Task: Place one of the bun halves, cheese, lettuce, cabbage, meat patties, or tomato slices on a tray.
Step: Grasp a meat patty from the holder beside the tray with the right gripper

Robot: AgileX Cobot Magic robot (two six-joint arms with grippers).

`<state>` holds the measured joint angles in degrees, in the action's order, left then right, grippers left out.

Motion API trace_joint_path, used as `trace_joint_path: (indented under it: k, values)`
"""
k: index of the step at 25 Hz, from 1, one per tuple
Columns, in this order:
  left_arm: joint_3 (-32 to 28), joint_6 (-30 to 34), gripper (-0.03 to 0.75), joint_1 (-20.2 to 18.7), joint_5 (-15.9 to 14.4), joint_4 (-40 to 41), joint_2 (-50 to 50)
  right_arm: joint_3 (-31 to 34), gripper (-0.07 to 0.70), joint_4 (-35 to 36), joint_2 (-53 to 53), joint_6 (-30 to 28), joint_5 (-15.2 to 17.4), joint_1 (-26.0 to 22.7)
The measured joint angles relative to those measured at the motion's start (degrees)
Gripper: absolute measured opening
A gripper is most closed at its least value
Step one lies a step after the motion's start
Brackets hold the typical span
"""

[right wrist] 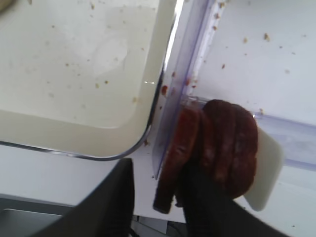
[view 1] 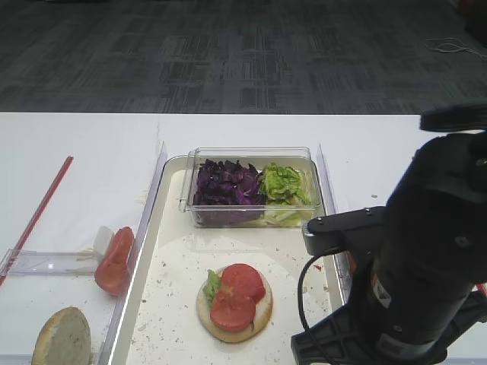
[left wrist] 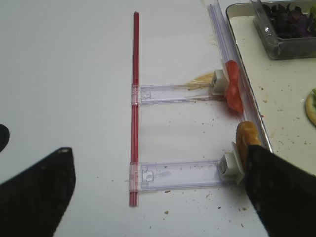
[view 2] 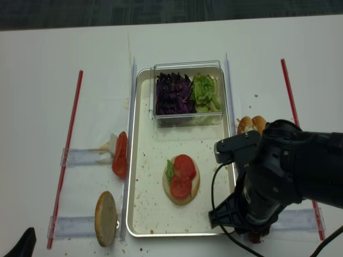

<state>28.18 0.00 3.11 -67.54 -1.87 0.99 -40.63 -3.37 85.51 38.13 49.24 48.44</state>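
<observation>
Several meat patties [right wrist: 229, 148] stand on edge in a clear rack just right of the cream tray [right wrist: 74, 98]. My right gripper [right wrist: 160, 183] straddles the leftmost patty [right wrist: 178, 148]: its right finger lies against the patty and a gap shows at the left finger [right wrist: 108, 202]. On the tray [view 1: 171, 304] a bun half [view 1: 262, 313] carries lettuce and tomato slices [view 1: 237, 296]. My left gripper [left wrist: 158, 150] hangs open over bare table, next to another bun half [left wrist: 244, 140]. Cheese is out of view.
A clear box at the tray's far end holds purple cabbage [view 1: 226, 184] and lettuce [view 1: 283, 182]. Tomato slices [view 2: 120, 155] and a bun half [view 2: 105, 218] stand in racks left of the tray; more bun halves [view 2: 252, 124] stand to its right. Red rods [view 2: 67, 155] edge both sides.
</observation>
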Motion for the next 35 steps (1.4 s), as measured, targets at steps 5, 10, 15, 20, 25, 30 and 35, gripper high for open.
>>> trace_joint_path:
  k: [5,10,15,20,25,30,35]
  values:
    - [0.00,0.00,0.670,0.00,0.00,0.00,0.00,0.00,0.113,-1.48,0.00,0.00,1.28,0.00]
    - [0.00,0.00,0.670,0.00,0.00,0.00,0.00,0.00,0.113,-1.61,0.00,0.00,1.28,0.00]
    - [0.00,0.00,0.670,0.00,0.00,0.00,0.00,0.00,0.113,-1.61,-0.74,0.00,1.28,0.00]
    - [0.00,0.00,0.670,0.00,0.00,0.00,0.00,-1.70,0.113,-1.84,-2.50,0.00,3.01,0.00]
    - [0.00,0.00,0.670,0.00,0.00,0.00,0.00,-2.83,0.113,-2.31,-2.44,0.00,3.78,0.00]
    - [0.00,0.00,0.670,0.00,0.00,0.00,0.00,-2.83,0.113,-2.44,-2.44,0.00,3.86,0.00]
    - [0.00,0.00,0.670,0.00,0.00,0.00,0.00,-2.83,0.113,-2.44,-2.44,0.00,4.29,0.00]
